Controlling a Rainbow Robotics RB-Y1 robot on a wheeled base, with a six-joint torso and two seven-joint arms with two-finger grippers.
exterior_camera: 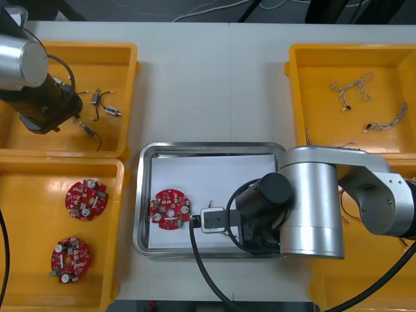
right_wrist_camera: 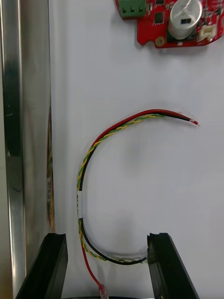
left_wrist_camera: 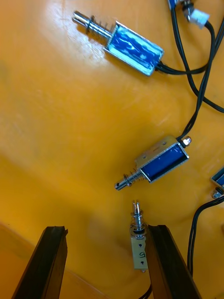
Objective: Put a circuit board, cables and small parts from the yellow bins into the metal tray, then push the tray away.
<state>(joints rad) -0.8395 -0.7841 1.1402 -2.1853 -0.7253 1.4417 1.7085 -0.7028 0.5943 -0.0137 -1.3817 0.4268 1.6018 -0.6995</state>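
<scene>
Right claw [right_wrist_camera: 107, 236] gapes over cable [right_wrist_camera: 80, 182] beside tray wall [right_wrist_camera: 23, 140]; left claw [left_wrist_camera: 106, 229] over bin [left_wrist_camera: 56, 117].

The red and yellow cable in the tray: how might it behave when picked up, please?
The red and yellow cable lies in a loose curve, so probably floppy, drooping from any grip. It looks thin, so likely light. The open right gripper straddles its lower loop; the left gripper hangs open over a yellow bin.
</scene>
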